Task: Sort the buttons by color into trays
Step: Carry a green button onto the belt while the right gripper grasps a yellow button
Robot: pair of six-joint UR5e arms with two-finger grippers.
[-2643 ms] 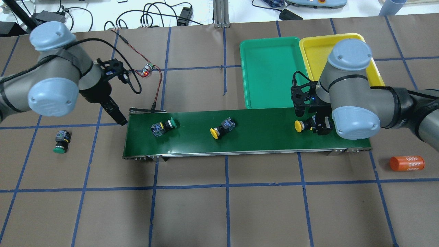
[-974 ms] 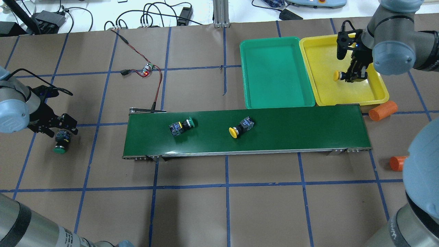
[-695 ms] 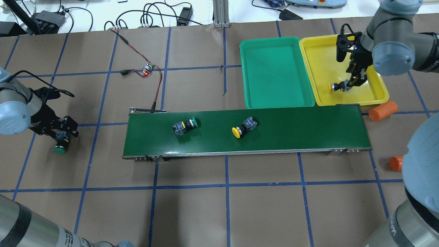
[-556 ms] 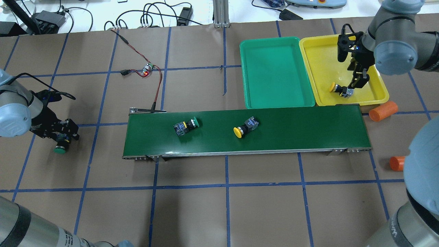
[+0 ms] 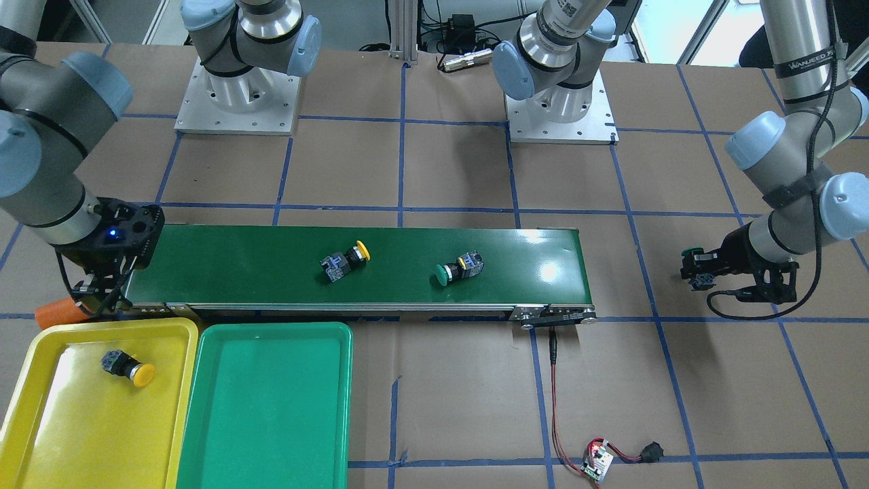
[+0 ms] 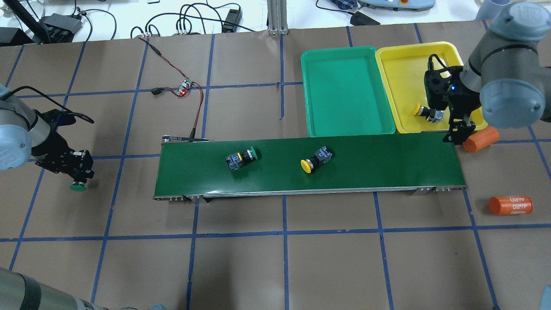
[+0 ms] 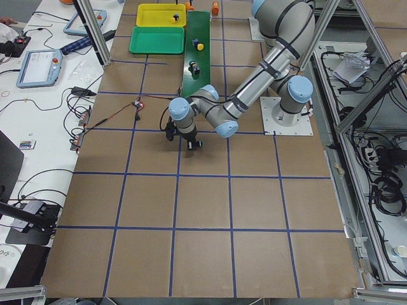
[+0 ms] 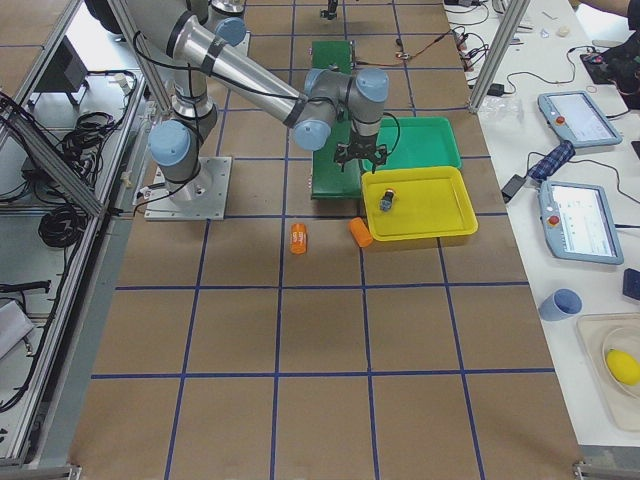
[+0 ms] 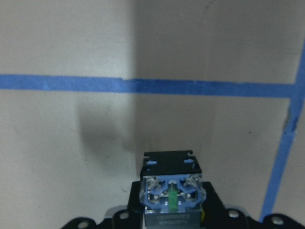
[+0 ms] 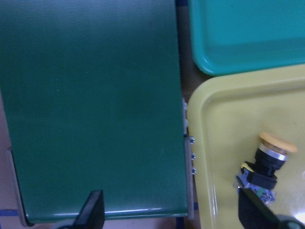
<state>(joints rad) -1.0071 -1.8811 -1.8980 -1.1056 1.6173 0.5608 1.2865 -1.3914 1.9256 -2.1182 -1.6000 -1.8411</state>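
My left gripper point(image 6: 81, 168) is shut on a green button point(image 6: 77, 186) on the table left of the belt; its grey-blue body point(image 9: 170, 195) fills the wrist view's bottom. My right gripper point(image 6: 459, 131) is open and empty over the belt's right end, fingers point(image 10: 93, 210) wide apart. A yellow button point(image 6: 426, 112) lies in the yellow tray point(image 6: 402, 60), also seen as the yellow button point(image 10: 265, 162). The green tray point(image 6: 344, 86) holds nothing. On the belt lie a green button point(image 6: 242, 157) and a yellow button point(image 6: 315, 159).
The dark green conveyor belt point(image 6: 387, 165) runs across the middle. One orange cylinder point(image 6: 481, 139) lies by the yellow tray's corner, beside my right gripper; another point(image 6: 510, 205) lies front right. A small circuit board with wires point(image 6: 185, 88) sits behind the belt's left end.
My right gripper let the yellow button go in the yellow tray and drew back toward the belt's end. My left gripper came down and shut on the green button. Both belt buttons rode rightward.
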